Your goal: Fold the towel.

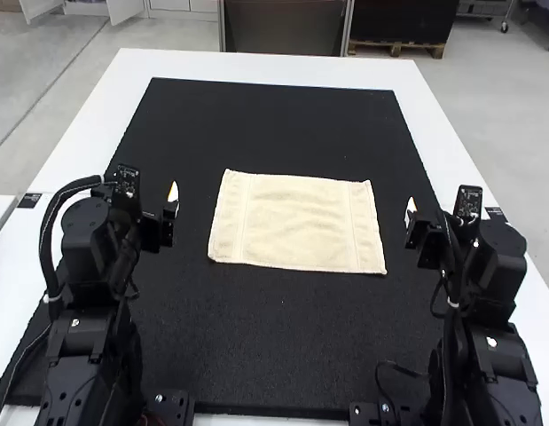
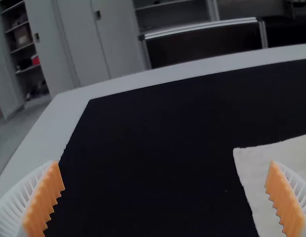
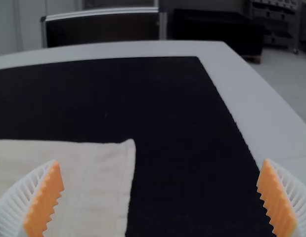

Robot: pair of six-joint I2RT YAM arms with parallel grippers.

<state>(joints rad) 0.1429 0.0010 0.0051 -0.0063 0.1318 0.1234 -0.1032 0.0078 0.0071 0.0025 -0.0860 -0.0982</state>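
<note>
- Dark labels [image 1: 29, 201] sit on the counter [image 1: 88, 124] by its left and right edges; their marks are too small to read.
- The towel [image 1: 296, 222] lies with its long axis running left to right, across the arms' forward direction, its right end very slightly nearer the arms than its left.
- Its short ends face the two arms' sides, and its long edges run along the far and near sides.
- It is cream, spread in a single flat rectangle, with a smoother woven band crossing it near each short end, faint ripples in the middle and a hemmed border.
- It rests on the black mat [image 1: 274, 355], around the middle, between the two grippers and apart from both.
- The left gripper [image 1: 157, 231] is off the towel's left end, its jaws wide and holding nothing, ribbed white fingers with orange pads [image 2: 44, 197] standing well apart.
- The right gripper [image 1: 422, 232] is off the towel's right end, its jaws likewise wide and free of cloth.
</note>
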